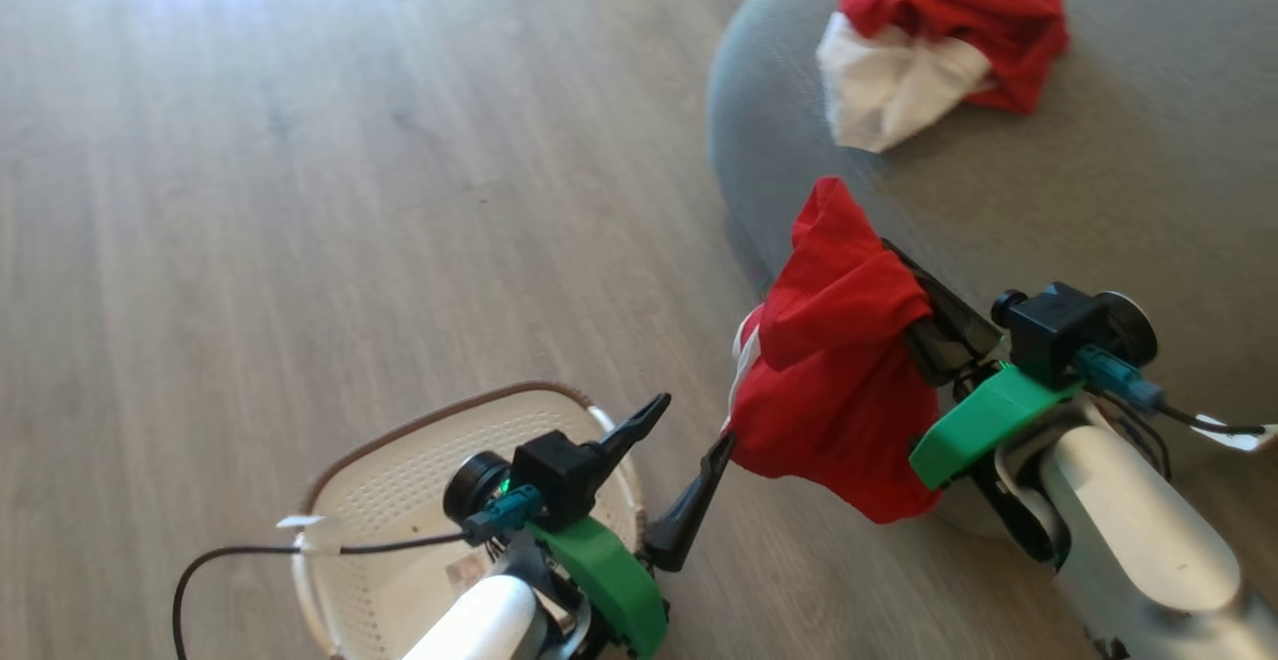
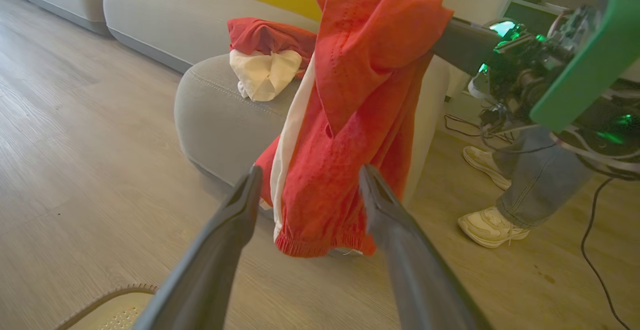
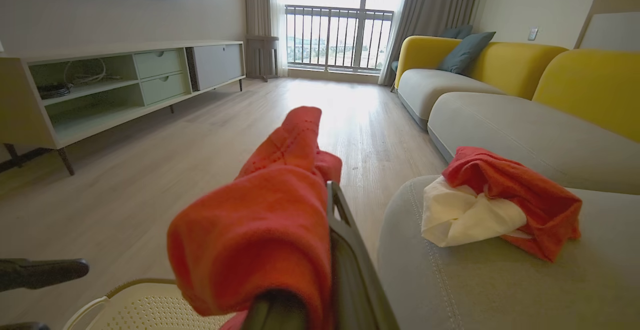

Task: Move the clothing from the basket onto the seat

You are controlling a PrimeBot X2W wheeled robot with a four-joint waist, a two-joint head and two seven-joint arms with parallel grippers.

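— What sits farthest left in the head view?

— The basket (image 1: 399,500), at about seven o'clock, standing on the wooden floor (image 1: 300,191). The left gripper (image 1: 691,425) hangs over the basket's three o'clock rim. Its fingers are spread wide with nothing between them.

— And next to the right?

— A red garment (image 1: 839,360) with a white stripe, hanging in the air near the middle of the view. The left gripper's nearer fingertip is right at the cloth's edge, but I cannot tell whether it touches.

— What holds it up?

— The right gripper (image 3: 320,192), coming in from four o'clock. The cloth is bunched over one finger and the other lies tight alongside, so it is clamped on the red garment.

— And the seat (image 1: 1098,191)?

— It takes up the right side. The held piece hangs just off its rounded edge, at the seat's seven o'clock and above the floor. At one o'clock a red and white pile (image 1: 939,41) lies on the cushion, well apart from the held piece.

— Anything else?

— In the left wrist view, a person's pale shoes (image 2: 492,227) stand on the floor at four o'clock.
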